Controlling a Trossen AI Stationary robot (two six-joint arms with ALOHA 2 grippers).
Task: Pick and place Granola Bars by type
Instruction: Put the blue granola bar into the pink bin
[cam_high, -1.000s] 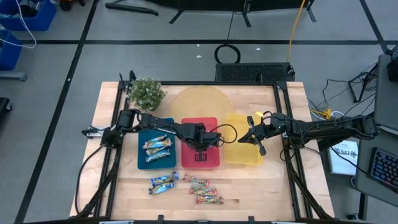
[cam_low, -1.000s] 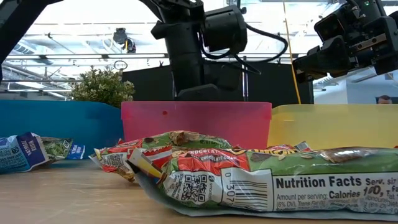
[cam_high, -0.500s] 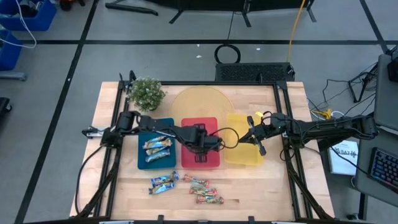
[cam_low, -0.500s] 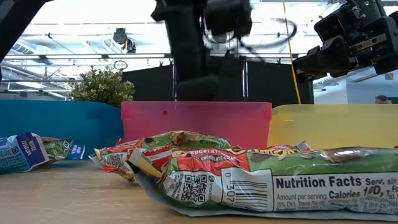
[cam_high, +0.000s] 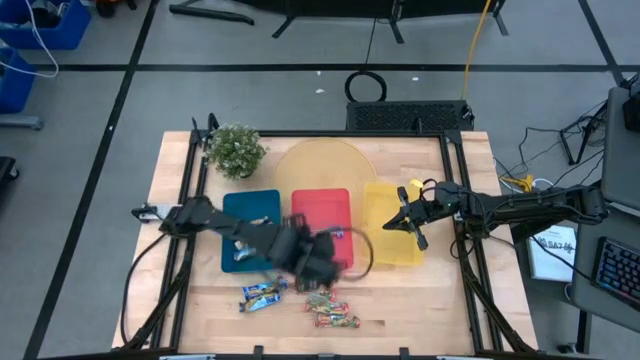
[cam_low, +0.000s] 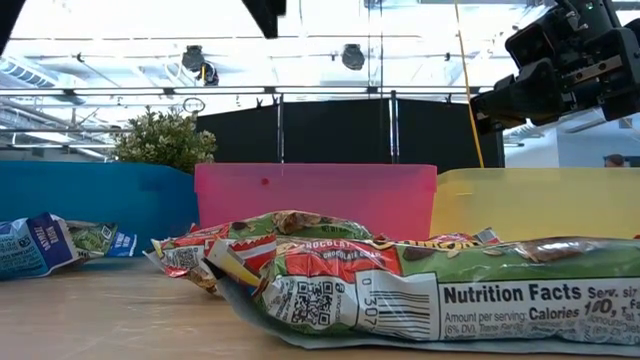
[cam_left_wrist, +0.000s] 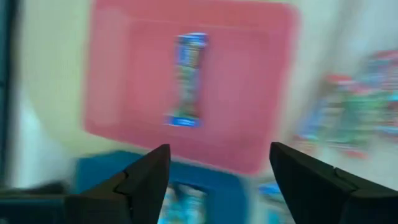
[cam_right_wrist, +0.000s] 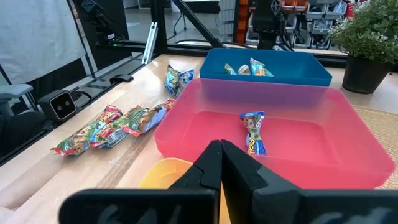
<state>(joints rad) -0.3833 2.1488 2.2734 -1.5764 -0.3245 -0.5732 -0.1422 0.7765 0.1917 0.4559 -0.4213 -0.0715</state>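
My left gripper (cam_high: 318, 265) hangs open and blurred above the red tray's near edge, with nothing between its fingers (cam_left_wrist: 219, 149). One granola bar (cam_left_wrist: 186, 78) with a blue-ended wrapper lies flat on the floor of the red tray (cam_right_wrist: 186, 121). A few blue-white bars (cam_right_wrist: 249, 68) lie in the blue tray (cam_high: 250, 215). On the table near the front edge lie two blue-white bars (cam_high: 263, 293) and several red-brown bars (cam_high: 328, 308). My right gripper (cam_high: 405, 220) waits shut above the yellow tray (cam_high: 392, 240).
A potted plant (cam_high: 235, 150) stands at the far left corner, and a round mat (cam_high: 320, 165) lies behind the trays. In the low view the loose bars (cam_low: 400, 280) fill the foreground in front of the three trays.
My left gripper has risen from low over the red tray and swung toward the table's near edge. In the low view it has gone up to the top edge of the picture, a fingertip still showing. My right arm has kept still.
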